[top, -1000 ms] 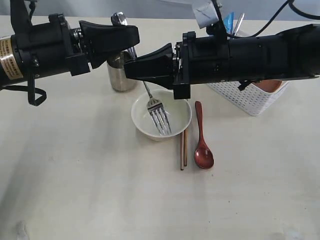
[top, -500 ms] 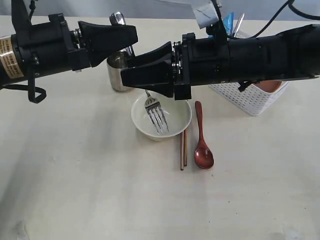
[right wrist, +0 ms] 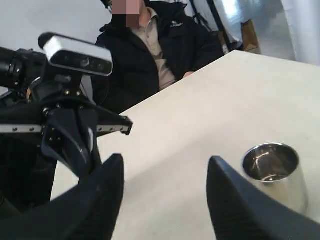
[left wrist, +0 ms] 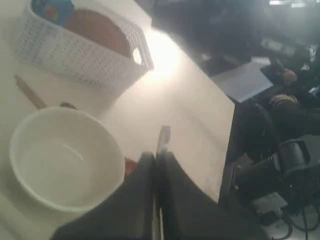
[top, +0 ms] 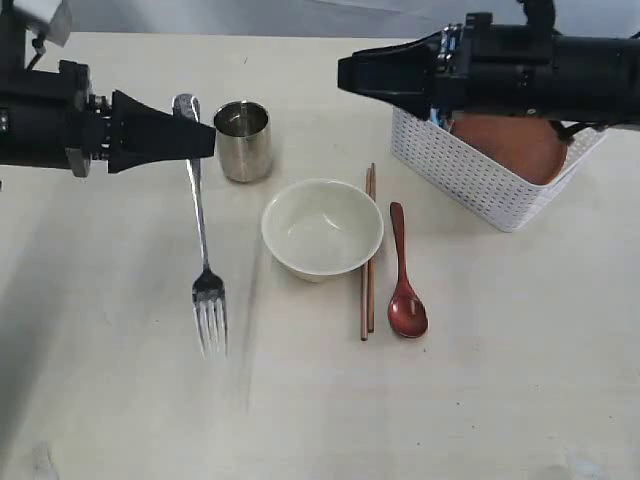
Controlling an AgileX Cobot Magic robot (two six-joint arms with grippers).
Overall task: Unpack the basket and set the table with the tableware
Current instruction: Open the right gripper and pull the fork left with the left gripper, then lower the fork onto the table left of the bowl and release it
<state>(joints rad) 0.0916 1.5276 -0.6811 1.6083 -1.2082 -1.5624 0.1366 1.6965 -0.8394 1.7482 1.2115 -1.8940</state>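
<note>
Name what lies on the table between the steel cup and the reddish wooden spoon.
In the exterior view, the cream bowl and then the chopstick pair lie between the cup and the spoon.

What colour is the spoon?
The spoon is glossy reddish-brown; the exterior view shows it best.

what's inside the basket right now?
A brown plate and a blue bag sit in the basket. The right arm covers its far end, so anything else there is hidden.
</note>
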